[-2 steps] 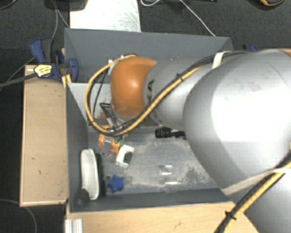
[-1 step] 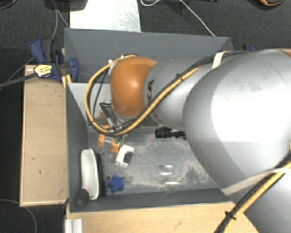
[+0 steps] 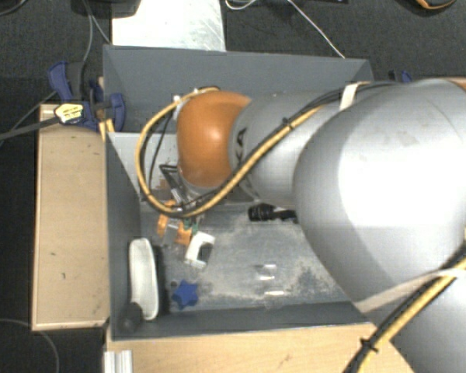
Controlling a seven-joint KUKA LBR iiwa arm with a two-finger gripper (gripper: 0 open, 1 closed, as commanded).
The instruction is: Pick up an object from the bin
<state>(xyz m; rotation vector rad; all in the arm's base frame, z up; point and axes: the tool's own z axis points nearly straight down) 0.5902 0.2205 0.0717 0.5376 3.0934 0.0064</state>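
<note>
White clip (image 3: 198, 249) (blue scrap (image 3: 185, 294) nearby) lies beside pincer (image 3: 179, 222).

Arm (image 3: 357, 177) reaches in from right; claw (image 3: 177, 199) low under orange wrist cover (image 3: 208, 138).

A thick robot arm (image 3: 373, 193), built of smooth, rounded silver-grey links, is shown. Its wrist is capped by a glossy orange dome-shaped cover (image 3: 210, 138). A yellow cable (image 3: 141, 150), paired with a black one, is looped around the cover's left side and run along the arm, where it is bound by a white strap (image 3: 348, 94).
</note>
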